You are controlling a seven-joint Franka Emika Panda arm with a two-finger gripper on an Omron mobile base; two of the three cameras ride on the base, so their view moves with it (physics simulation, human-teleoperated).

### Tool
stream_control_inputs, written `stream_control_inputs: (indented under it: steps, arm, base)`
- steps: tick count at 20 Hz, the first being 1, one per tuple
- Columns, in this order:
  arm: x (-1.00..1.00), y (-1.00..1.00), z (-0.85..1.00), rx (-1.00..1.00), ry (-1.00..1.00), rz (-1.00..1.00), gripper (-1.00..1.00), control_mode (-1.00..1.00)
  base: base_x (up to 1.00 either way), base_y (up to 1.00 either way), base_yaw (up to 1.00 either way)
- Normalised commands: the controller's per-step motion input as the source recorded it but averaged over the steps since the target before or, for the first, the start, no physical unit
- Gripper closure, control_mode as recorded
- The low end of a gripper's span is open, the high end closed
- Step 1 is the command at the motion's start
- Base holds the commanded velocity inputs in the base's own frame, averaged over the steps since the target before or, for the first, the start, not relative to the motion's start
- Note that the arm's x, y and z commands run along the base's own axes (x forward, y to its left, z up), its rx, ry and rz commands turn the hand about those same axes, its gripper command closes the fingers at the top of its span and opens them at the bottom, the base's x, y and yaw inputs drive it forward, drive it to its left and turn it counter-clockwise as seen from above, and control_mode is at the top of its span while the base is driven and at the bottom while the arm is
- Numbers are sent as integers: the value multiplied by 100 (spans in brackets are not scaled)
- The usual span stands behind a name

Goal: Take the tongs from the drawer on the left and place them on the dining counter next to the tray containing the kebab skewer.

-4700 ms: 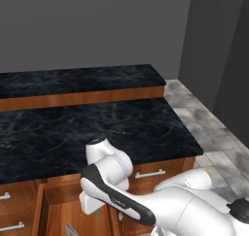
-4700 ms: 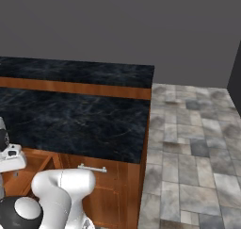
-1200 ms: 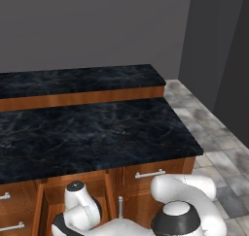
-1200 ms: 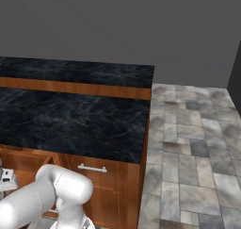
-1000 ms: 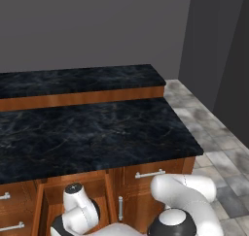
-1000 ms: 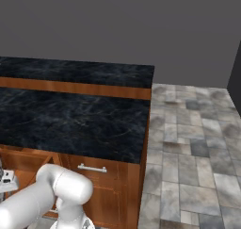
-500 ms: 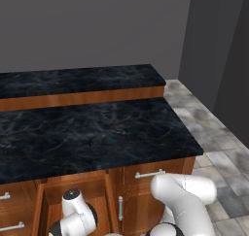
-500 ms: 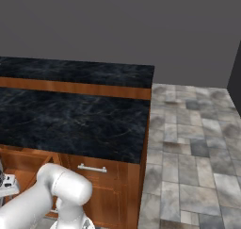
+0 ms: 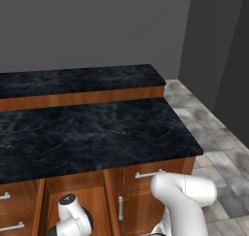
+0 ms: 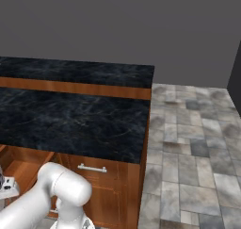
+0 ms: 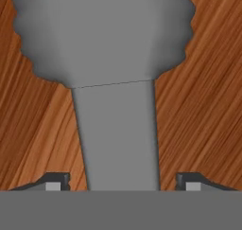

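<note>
In the left base view, the arm is reaching down low in front of the cabinets, its wrist dipping into the open drawer [image 9: 73, 201] under the black dining counter [image 9: 92, 128]. The gripper itself is below the frame edge here.

In the right base view, the arm is bending down to the lower left toward the same drawer, whose wood inside is showing at the left edge.

In the hand view, the tongs [image 11: 116, 82] are lying flat on the wooden drawer floor, directly under the hand. A scalloped grey head is spreading wide at the top and a narrow arm is running down between the two fingertips. The gripper [image 11: 120, 181] is standing spread, one tip on each side of that arm, neither pad touching the metal, so nothing is being pinched yet.

The tongs are looking thin, stiff and light, probably smooth and slippery, and lying low against the wood. The narrow arm between the tips seems the better place to grip, squarely across its width, since the wide head would be harder to span.
</note>
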Motion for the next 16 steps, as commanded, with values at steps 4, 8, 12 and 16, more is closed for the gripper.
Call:
stream_control_inputs:
  steps: [4,8,12,16]
  arm:
    - [0,0,-1,0,-3,0,100,-100]
    - [-12,0,21,1,-16,-2,100,-100]
    - [-40,0,100,3,-16,-7,100,-100]
    - [-88,-26,100,12,-15,-6,100,-100]
  base:
    - [0,0,0]
    - [0,0,0]
    - [0,0,0]
    - [0,0,0]
